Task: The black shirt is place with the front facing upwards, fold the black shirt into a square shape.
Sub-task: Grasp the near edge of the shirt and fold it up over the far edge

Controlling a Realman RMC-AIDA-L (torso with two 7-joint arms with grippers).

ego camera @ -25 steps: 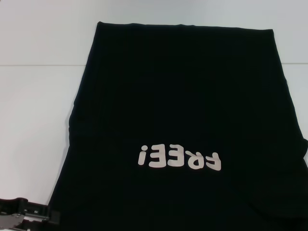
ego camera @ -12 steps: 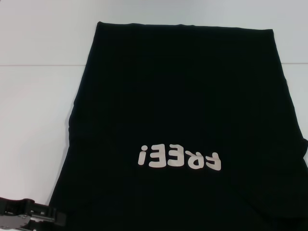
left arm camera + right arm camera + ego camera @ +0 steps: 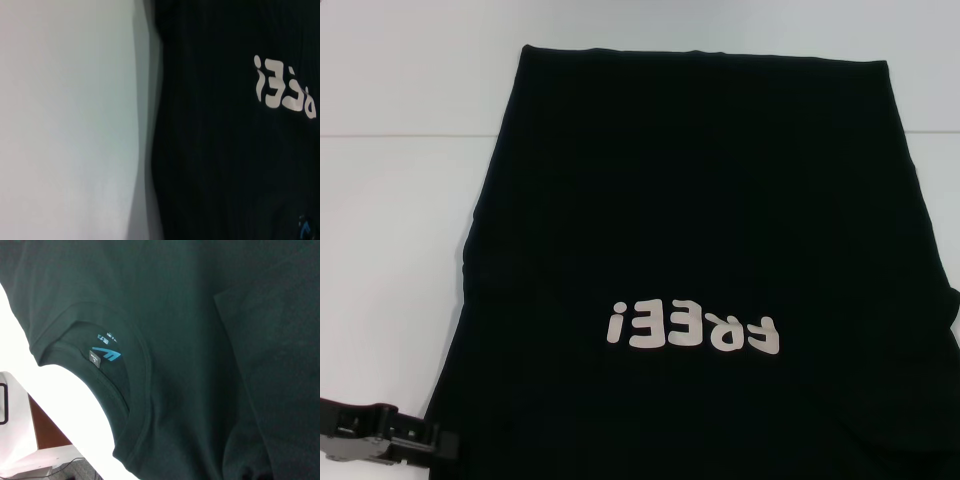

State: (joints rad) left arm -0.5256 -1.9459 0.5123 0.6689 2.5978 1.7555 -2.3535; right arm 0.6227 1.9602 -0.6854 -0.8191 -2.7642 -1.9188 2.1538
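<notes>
— What sits at the near left corner?
— The left end effector (image 3: 380, 442), low over the white bench (image 3: 390, 250), just beside the shirt's edge; I cannot tell its finger state.
— And rightward?
— The black shirt (image 3: 700, 230) lies flat, lettering (image 3: 693, 328) up, collar (image 3: 127, 390) nearest the robot.

Black shirt (image 3: 700, 230), white lettering (image 3: 693, 327), blue neck label (image 3: 107, 354), white table (image 3: 390, 230)
</notes>
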